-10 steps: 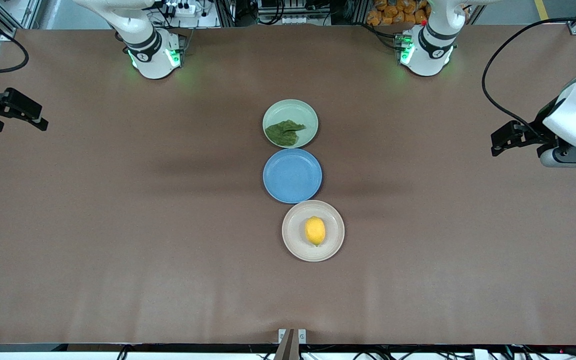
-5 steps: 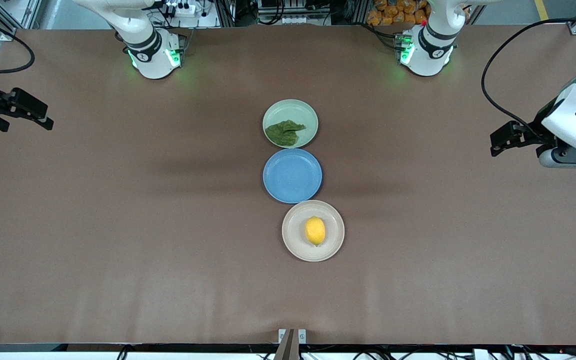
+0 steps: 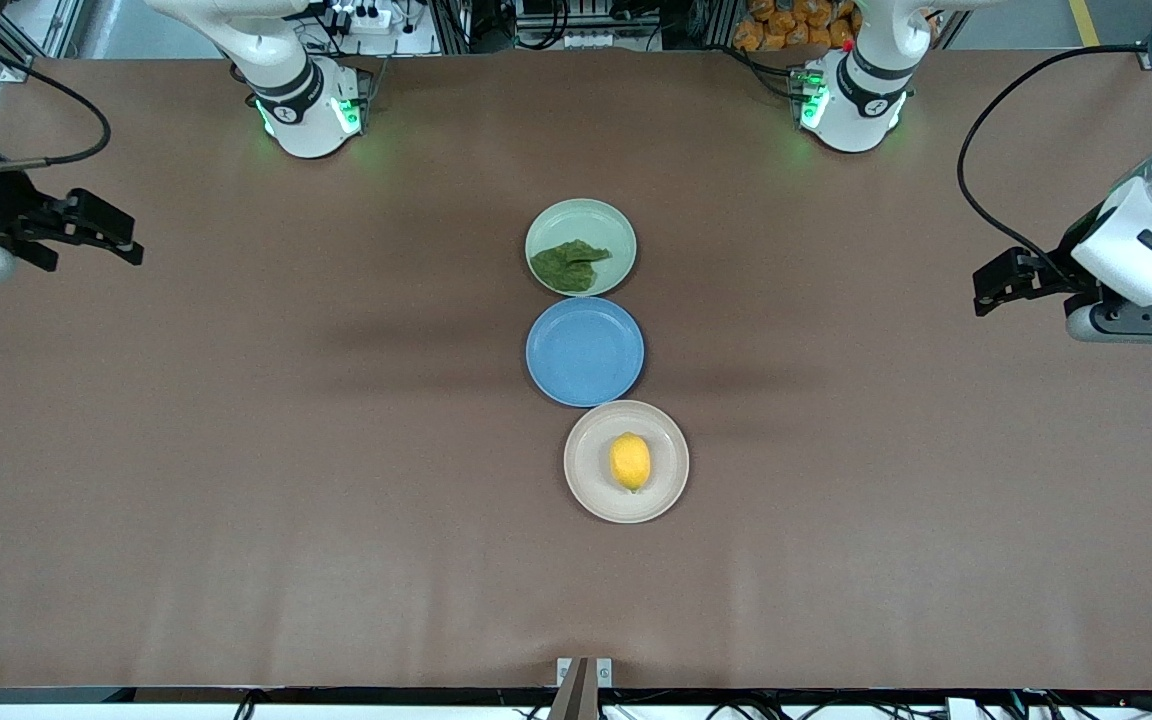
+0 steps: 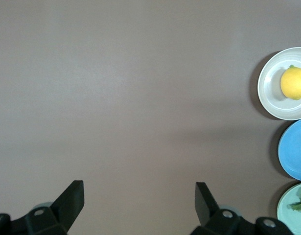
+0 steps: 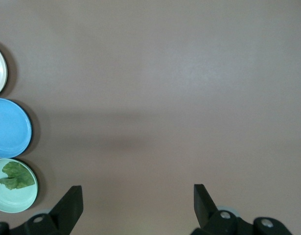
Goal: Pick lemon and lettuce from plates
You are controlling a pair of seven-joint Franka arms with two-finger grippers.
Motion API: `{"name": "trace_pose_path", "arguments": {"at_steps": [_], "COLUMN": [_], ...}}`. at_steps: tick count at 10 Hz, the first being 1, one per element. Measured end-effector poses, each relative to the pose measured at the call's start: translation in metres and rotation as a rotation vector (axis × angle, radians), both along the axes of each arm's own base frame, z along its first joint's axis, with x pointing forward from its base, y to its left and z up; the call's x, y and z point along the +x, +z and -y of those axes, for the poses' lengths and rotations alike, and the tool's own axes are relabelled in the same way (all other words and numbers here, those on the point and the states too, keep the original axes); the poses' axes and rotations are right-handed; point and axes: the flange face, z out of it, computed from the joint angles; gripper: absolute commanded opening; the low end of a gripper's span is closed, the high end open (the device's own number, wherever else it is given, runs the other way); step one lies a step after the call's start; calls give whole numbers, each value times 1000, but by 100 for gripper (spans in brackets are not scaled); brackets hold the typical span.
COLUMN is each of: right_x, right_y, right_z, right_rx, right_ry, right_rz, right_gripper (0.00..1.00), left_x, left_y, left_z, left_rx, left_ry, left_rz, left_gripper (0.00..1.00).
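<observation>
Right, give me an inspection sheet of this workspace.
Surface: brown table, bare apart from three plates in a row.
Job's things: lettuce on the pale green plate; lemon on the beige plate, nearest the front camera.
Clutter: blue plate between them, nothing on it.
Grippers: left gripper open over the left arm's end of the table; right gripper open over the right arm's end.
Cables: black cable looping to the left wrist.
Surroundings: orange items past the table edge.

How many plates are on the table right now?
3, in a row: pale green plate with lettuce farthest, blue plate in the middle, beige plate with lemon nearest.
</observation>
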Motion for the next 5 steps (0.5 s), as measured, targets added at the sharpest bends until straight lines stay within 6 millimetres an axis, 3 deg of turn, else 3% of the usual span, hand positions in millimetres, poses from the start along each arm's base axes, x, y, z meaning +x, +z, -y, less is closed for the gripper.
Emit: {"name": "trace_pose_path", "arguments": {"at_steps": [3,5], "right_x": [-1,0], "right_y": [-12,-13], "right_z": [-22,-23], "right_rx": [-4,-4], "right_ry": [-4,-7], "right_rz": [-26,-27], "right_gripper": [100,100], "left_x": [0,0], "left_y": [-1,-1], "left_z": [0,0], "left_rx": [0,0], "left_ry": [0,0], "left_rz": [-1,-1], "left_gripper": [100,100]}}
